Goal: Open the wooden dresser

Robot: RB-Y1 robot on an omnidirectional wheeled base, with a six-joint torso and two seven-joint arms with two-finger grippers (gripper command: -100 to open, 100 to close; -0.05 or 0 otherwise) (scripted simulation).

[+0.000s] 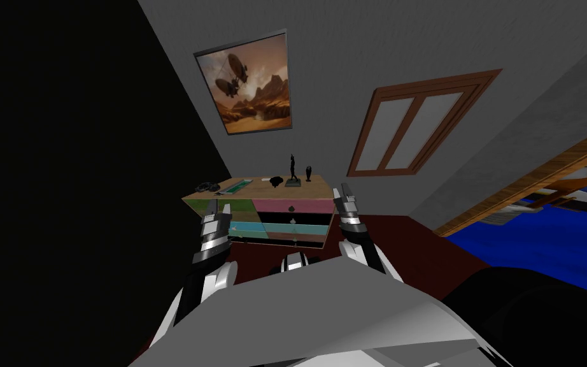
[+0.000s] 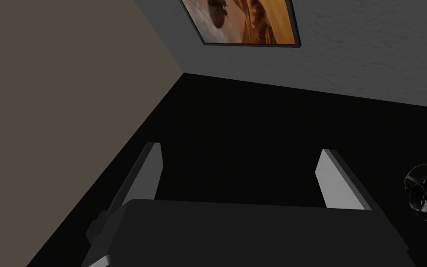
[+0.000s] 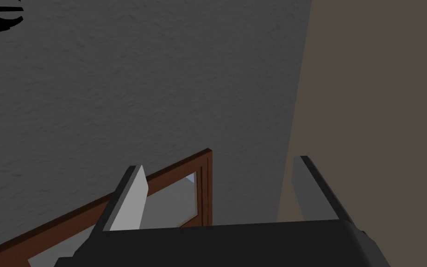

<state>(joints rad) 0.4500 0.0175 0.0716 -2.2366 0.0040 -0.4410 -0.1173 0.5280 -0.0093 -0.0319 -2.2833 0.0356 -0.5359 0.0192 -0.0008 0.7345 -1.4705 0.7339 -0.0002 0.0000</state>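
— Grey walls meet in a corner, with a black area off to the left. So where's the dresser?

— Against the back wall, under a framed painting [image 1: 246, 83] of airships over a desert. The dresser [image 1: 260, 220] has a wooden top and drawer fronts in green, pink and teal, each with a small dark knob.

— Anything on top?

— A dark headset [image 1: 208, 187] at the left end, then a flat green tray [image 1: 235, 187], a dark lump [image 1: 276, 181], a thin black statuette [image 1: 293, 171] and a small dark vase [image 1: 309, 172].

— And the robot's hands?

— Both are raised in front of it. The left gripper [image 2: 241, 149] is before the left end of the drawers, fingers spread wide with nothing between them. It points up past the headset corner toward the wall. The right gripper [image 3: 218, 164] is by the dresser's right corner, fingers apart too and holding nothing.

— Touching the drawers?

— I can't tell from where I stand.

— What else is about?

— A brown-framed window [image 1: 407, 130] right of the painting, a blue bed [image 1: 540, 248] at the right, and a dark red floor [image 1: 407, 245].
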